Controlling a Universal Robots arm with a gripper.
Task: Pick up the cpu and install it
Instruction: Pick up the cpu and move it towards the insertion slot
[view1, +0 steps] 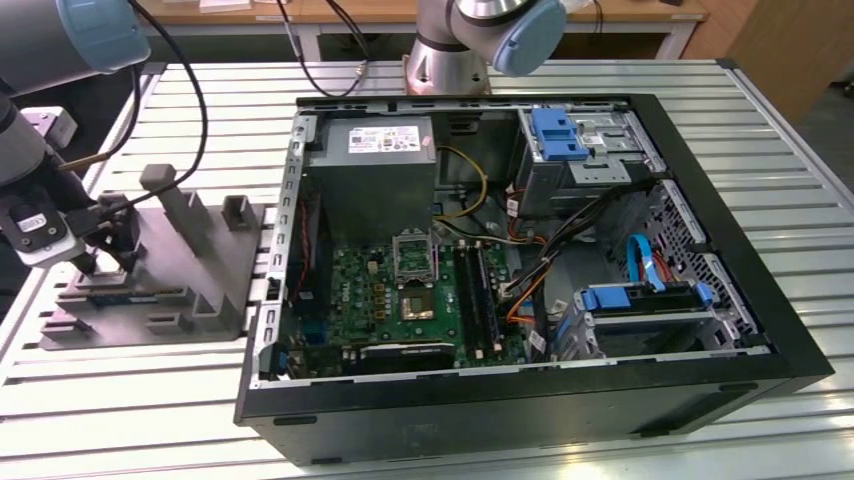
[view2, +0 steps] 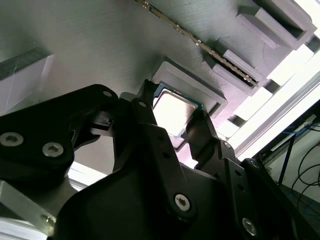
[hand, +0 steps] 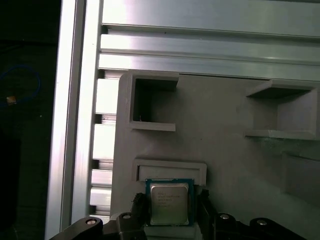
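Observation:
The cpu (hand: 169, 202), a small silvery square chip with a green rim, lies in a shallow square recess of the grey plastic fixture (view1: 200, 270) at the exterior view's left. In the second wrist view the cpu (view2: 172, 111) sits in its raised frame. My gripper (view1: 107, 256) is lowered over that recess, and its black fingers (view2: 199, 134) stand on either side of the chip, close to its edges. A thin gap shows at one side, so the gripper reads as open and straddling the chip. The chip rests flat in the recess.
An open computer case (view1: 534, 250) lies on the slatted aluminium table (view1: 801, 150) at the exterior view's right. Its green motherboard (view1: 400, 295) carries a silver socket frame (view1: 415, 254), with cables and blue drive bays beside it. A second robot arm base (view1: 454, 50) stands behind the case.

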